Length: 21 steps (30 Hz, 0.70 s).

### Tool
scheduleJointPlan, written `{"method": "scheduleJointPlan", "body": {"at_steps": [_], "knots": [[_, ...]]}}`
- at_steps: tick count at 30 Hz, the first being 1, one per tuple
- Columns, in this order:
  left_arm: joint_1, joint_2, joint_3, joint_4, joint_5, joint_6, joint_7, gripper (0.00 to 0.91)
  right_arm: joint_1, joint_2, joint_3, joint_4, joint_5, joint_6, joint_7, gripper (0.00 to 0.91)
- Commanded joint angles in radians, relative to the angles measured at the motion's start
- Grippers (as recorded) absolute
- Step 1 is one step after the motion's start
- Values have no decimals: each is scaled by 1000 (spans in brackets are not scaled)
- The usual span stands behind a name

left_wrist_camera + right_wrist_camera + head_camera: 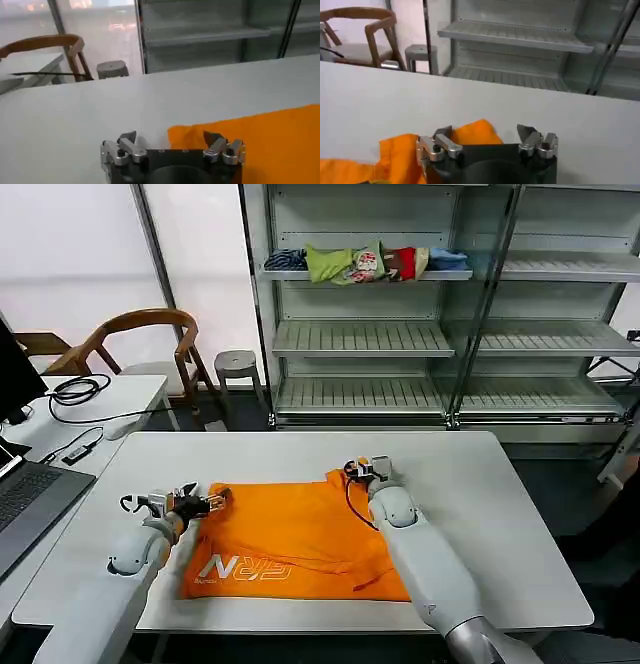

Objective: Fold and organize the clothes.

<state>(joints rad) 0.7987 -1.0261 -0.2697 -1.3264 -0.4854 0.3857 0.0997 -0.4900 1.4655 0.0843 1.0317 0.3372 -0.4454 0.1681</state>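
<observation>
Shirt's (300, 539) near edge between arms

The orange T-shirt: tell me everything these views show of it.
The orange T-shirt is bright orange, soft-looking fabric, lying spread and partly folded on the white table, with creases and an overlapping fold toward its near right side. White block lettering shows along its near edge. The left gripper sits closed at its far left corner, and the right gripper sits closed at its far right corner. Whether either one touches the fabric cannot be told.
</observation>
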Motion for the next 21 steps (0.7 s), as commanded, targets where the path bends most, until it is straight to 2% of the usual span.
{"method": "scheduleJointPlan", "body": {"at_steps": [1, 11, 21], "knots": [[1, 0, 1, 8, 1, 2, 11, 10, 2, 4, 0, -10, 22, -11, -1, 0], [8, -4, -2, 4, -2, 3, 22, 10, -4, 5, -5, 6, 42, -30, -4, 0], [14, -6, -5, -1, -2, -7, 37, 20, -13, 1, -8, 16, 22, -5, -17, 0]]}}
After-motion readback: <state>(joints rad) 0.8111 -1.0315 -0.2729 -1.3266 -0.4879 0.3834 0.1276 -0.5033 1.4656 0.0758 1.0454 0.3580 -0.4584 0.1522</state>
